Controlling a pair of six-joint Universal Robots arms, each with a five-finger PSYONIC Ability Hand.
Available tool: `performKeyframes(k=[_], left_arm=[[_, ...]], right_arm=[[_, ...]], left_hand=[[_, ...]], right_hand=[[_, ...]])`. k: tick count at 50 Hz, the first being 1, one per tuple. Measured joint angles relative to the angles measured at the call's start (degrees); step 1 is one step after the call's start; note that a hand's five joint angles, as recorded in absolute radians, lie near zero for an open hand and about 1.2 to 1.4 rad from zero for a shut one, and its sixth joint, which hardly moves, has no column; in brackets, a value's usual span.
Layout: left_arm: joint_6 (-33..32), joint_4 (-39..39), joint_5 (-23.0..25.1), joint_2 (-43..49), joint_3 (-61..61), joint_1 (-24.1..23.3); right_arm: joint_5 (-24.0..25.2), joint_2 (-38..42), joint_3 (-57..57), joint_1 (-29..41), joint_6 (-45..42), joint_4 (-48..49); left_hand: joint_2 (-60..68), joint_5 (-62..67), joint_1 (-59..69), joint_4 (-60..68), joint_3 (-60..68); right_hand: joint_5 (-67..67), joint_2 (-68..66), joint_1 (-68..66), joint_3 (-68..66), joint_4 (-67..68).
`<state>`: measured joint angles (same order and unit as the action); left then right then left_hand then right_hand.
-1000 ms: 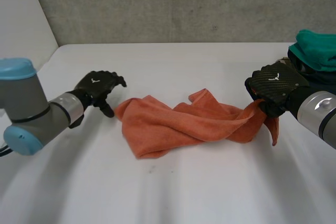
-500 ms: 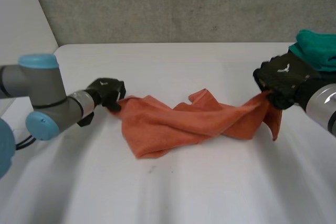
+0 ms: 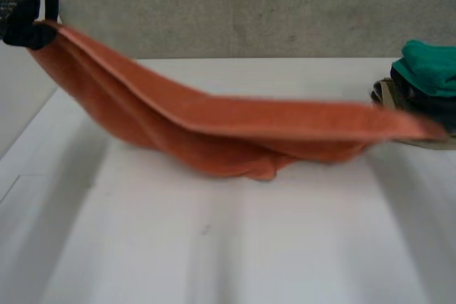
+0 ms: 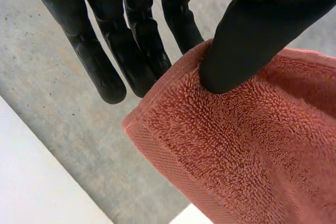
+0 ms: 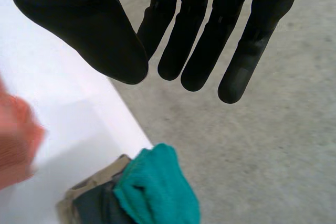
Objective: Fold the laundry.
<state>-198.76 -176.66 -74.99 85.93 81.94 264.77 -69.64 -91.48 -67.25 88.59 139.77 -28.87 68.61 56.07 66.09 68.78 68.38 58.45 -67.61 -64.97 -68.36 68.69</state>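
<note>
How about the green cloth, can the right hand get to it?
Probably yes: the right hand is open and empty, and the green cloth lies uncovered on its pile, nothing between them.

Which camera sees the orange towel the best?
The head view: the orange towel stretches across the table there, one end held up by the left hand. The left wrist view shows a pinched corner; the right wrist view, a small bit.
</note>
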Motion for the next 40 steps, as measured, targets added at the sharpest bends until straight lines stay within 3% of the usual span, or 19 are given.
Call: performKeyframes(k=[8,9,12,15,22,30,40], left_arm=[[-9.13,0.46,-0.67,9.65,1.53,-0.66],[-9.87,0.47,-0.79,11.67,0.96,-1.03],[-11.47,0.63,-1.44,18.34,-1.15,-2.91],[-11.80,0.63,-2.13,21.62,-2.29,-4.36],[-11.39,0.39,-3.02,23.01,-2.56,-5.88],[-11.12,0.29,-3.00,22.25,-1.99,-5.67],[-11.11,-0.97,-2.96,22.42,0.16,-5.92]], right_arm=[[-8.51,11.30,0.19,9.84,-6.46,-0.21],[-9.72,12.90,0.23,10.78,-6.67,0.09],[-12.76,17.83,-0.22,13.27,-5.52,2.01],[-13.78,20.35,-2.32,14.27,-1.82,5.17],[-11.36,19.57,-14.51,14.41,7.70,12.11],[-4.78,12.39,-34.00,14.47,8.88,18.98],[-5.72,10.38,-46.81,15.49,11.13,31.60]], left_hand=[[0.02,0.00,0.00,0.01,0.01],[0.02,0.00,0.00,0.01,0.01],[0.03,0.00,0.00,0.02,0.01],[0.03,0.00,0.00,0.02,0.01],[0.03,0.00,0.00,0.02,0.01],[0.03,0.00,0.00,0.02,0.01],[0.03,0.00,0.00,0.02,0.01]], right_hand=[[-0.04,0.03,0.02,0.04,-0.02],[-3.32,3.14,2.20,3.35,-3.44],[-31.59,31.49,28.80,30.76,-31.03],[-41.07,39.86,36.65,40.05,-40.44],[-43.72,41.93,38.24,41.97,-43.08],[-42.62,41.84,38.24,41.96,-42.98],[-42.71,41.95,38.24,41.97,-43.07]])
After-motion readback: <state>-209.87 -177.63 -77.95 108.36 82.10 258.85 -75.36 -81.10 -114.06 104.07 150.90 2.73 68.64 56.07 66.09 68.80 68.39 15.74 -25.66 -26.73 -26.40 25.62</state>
